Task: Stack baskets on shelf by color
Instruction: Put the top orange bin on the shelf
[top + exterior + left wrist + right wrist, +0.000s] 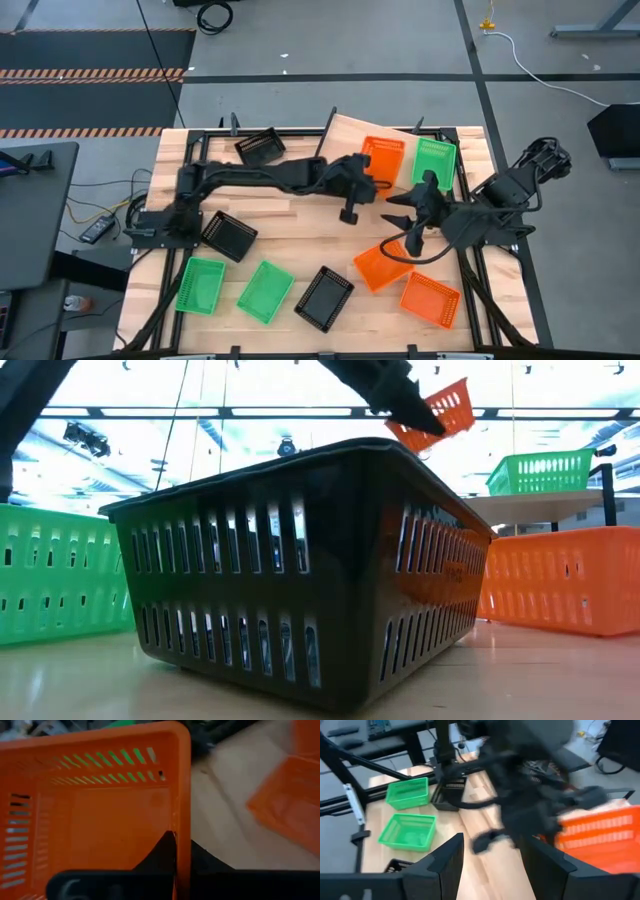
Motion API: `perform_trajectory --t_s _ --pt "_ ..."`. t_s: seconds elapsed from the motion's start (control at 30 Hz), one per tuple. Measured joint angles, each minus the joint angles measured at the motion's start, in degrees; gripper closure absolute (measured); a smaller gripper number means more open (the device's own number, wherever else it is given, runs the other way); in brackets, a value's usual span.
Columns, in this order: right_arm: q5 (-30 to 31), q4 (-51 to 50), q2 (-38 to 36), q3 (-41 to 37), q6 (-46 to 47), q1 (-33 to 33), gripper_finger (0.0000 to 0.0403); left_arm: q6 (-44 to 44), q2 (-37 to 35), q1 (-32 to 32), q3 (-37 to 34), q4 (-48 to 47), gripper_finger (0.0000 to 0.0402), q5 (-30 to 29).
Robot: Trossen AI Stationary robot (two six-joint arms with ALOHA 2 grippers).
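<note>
on the slatted wooden table [300, 215], the left gripper [372, 180] pinched the rim of an orange basket [382, 158] over the shelf [350, 135] beside a green basket [433, 163], while the right gripper [408, 222] hung with jaws spread, empty, just in front of the shelf.

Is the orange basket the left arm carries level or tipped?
Tipped: the orange plastic mesh basket hangs slanted in the low view, its rim pinched by the left end effector above the wooden shelf.
</note>
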Motion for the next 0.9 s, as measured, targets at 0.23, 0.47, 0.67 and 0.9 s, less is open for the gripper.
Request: perform_trajectory --t_s 0.23,0.47,0.67,0.9 --pt "-2.84 0.06 -0.70 0.00 0.53 0.32 0.0204 0.72 5.36 3.20 5.68 -0.44 0.0397 2.91" --pt "-3.36 0.06 -0.55 0.00 0.74 0.32 0.0204 1.20 8.41 5.71 6.04 0.58 0.0395 2.86" --pt "-3.62 0.02 -0.20 0.00 1.05 0.32 0.0204 1.20 9.54 6.39 5.93 1.91 0.0376 2.91" --pt "-4.37 0.02 0.07 0.00 1.74 0.32 0.0204 1.18 9.49 6.23 5.93 4.58 0.0337 2.95"
